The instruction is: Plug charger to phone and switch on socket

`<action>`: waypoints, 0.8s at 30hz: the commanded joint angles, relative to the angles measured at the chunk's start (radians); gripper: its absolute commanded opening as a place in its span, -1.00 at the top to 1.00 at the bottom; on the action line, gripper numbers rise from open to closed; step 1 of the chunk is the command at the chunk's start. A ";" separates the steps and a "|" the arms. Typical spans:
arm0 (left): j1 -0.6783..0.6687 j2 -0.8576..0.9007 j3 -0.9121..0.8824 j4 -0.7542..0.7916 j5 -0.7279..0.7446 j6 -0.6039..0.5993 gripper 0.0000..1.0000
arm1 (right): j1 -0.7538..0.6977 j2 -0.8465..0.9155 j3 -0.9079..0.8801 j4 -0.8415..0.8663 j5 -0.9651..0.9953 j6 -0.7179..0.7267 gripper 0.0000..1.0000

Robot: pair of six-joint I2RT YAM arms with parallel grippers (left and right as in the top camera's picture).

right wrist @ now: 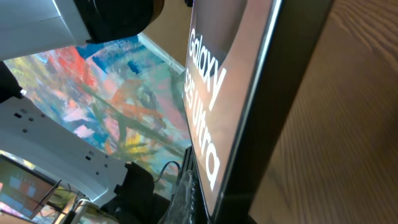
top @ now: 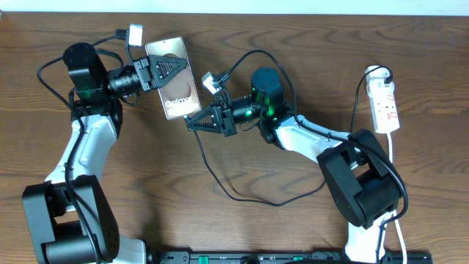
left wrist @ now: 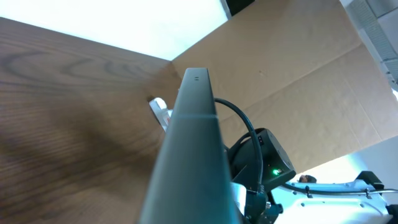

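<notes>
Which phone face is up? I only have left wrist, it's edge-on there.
Observer: Overhead shows the phone with its Galaxy-lettered face toward the camera, clamped in the left gripper.
Operator: Where's the charger end?
Observer: The charger runs up into the right gripper, shut at the phone's lower end. The tip itself is hidden.
Operator: Socket?
Observer: The socket lies at the table's far right, with neither gripper touching it.

The phone (right wrist: 249, 93) runs off the right wrist view's top and bottom edges. In the left wrist view only its thin edge shows. The right end effector (top: 190, 123) hides the charger's (top: 282, 204) tip. The socket's (top: 385, 103) switch is too small to read.
</notes>
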 commanded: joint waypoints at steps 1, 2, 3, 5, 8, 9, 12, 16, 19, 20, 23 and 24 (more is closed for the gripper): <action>-0.015 -0.006 0.001 -0.006 0.035 -0.006 0.85 | -0.018 -0.006 0.031 0.026 0.154 0.009 0.98; -0.015 -0.006 0.001 -0.006 0.024 -0.009 0.85 | -0.018 -0.006 0.031 0.026 0.161 0.011 0.98; -0.015 -0.006 0.001 -0.006 0.011 -0.013 0.85 | -0.018 -0.006 0.031 0.026 0.169 0.012 0.98; -0.015 -0.006 0.001 -0.006 -0.011 -0.017 0.85 | -0.018 -0.006 0.031 0.026 0.188 0.023 0.98; -0.015 -0.006 0.001 -0.006 -0.038 -0.021 0.85 | -0.019 -0.006 0.031 0.038 0.222 0.043 0.98; -0.015 -0.006 0.001 -0.004 -0.046 -0.023 0.85 | -0.019 -0.006 0.031 0.048 0.230 0.050 0.98; -0.017 -0.006 0.001 0.019 -0.047 -0.024 0.85 | -0.020 -0.006 0.031 0.083 0.246 0.065 0.98; -0.018 -0.006 0.001 0.044 -0.027 -0.027 0.85 | -0.023 -0.006 0.031 0.093 0.257 0.072 0.98; -0.018 -0.006 0.001 0.075 0.024 -0.027 0.85 | -0.029 -0.006 0.031 0.093 0.257 0.072 0.98; -0.018 -0.006 0.001 0.083 0.042 -0.027 0.85 | -0.032 -0.006 0.031 0.093 0.257 0.072 0.98; -0.018 -0.006 0.001 0.084 0.077 -0.023 0.85 | -0.038 -0.006 0.031 0.112 0.257 0.078 0.98; -0.018 -0.006 0.001 0.084 0.089 -0.023 0.85 | -0.040 -0.006 0.031 0.122 0.257 0.081 0.98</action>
